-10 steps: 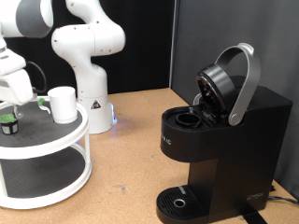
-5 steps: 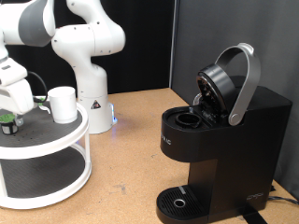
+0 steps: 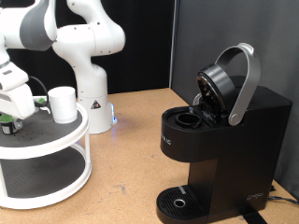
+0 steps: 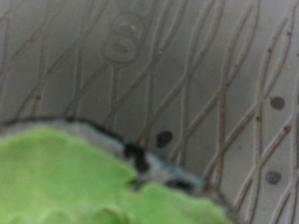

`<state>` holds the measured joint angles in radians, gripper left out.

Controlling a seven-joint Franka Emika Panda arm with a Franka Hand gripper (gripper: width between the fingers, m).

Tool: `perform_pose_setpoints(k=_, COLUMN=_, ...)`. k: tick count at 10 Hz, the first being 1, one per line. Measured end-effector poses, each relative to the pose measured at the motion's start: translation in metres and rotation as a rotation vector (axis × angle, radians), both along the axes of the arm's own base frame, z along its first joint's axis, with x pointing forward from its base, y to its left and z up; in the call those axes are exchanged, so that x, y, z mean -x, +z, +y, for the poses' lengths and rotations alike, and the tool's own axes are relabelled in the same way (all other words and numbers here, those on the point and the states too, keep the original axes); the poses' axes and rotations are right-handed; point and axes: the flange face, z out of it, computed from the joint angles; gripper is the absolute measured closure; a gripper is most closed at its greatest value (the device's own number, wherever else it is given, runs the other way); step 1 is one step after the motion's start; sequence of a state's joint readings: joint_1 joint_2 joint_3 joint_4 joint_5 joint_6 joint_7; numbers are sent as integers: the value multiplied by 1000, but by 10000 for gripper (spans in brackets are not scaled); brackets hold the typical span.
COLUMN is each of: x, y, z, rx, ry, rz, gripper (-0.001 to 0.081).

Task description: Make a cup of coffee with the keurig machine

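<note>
Jaws cannot be made out in either view, so I cannot tell whether they stand apart or together. In the exterior view the gripper hangs low at the exterior view's left edge, its white body hiding the fingers, right over the green-topped pod on the upper shelf of the tiered stand. The wrist view is filled at close range by the pod's bright green top, blurred, with a thin pale rim and a dark notch at its edge; past that rim lies the shelf's grey patterned mat, with curved ribs and a few small dark holes. No finger shows in that picture.

Just beside the gripper, toward the exterior view's right, the cup stands upright on the same upper shelf, white and plain, close to the gripper but not touching it as far as can be seen. A dark cable loops between the gripper and the cup. Beyond the cup rises the white arm base, standing on the wooden table.

Well apart from the gripper, at the exterior view's right, sits the keurig machine, black and boxy. Its lid with the grey curved handle is raised, leaving the pod chamber open, and the round drip tray at its base carries nothing.
</note>
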<state>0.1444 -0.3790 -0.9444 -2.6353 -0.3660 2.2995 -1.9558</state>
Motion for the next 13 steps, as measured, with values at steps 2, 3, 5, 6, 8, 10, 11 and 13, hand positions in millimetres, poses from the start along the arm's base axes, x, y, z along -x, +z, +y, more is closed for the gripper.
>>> perform_pose_setpoints(k=2, x=-1, y=-1, z=-1, rx=2, ry=-2, rz=-1, gripper=313)
perform_pose_setpoints(k=3, x=-1, y=-1, z=0, rx=2, ry=-3, rz=-1, gripper=313)
perform_pose_setpoints(k=5, x=-1, y=0, z=-1, rx=1, ry=-4, rz=-2, gripper=320)
perform_pose_setpoints(k=6, x=-1, y=0, z=-1, rx=-2, ry=-8, rz=-6, gripper=320)
perform_pose_setpoints(k=8, x=-2, y=7, z=-3, rx=-19, ry=-25, rz=-21, gripper=320)
perform_pose_setpoints(k=10, x=-2, y=23, z=-7, rx=-28, ry=-34, rz=-50, gripper=321)
perform_pose_setpoints(k=11, x=-1, y=32, z=-9, rx=-32, ry=-38, rz=-61, gripper=321)
perform_pose_setpoints(k=13, x=3, y=52, z=-14, rx=-43, ry=-43, rz=-77, gripper=322)
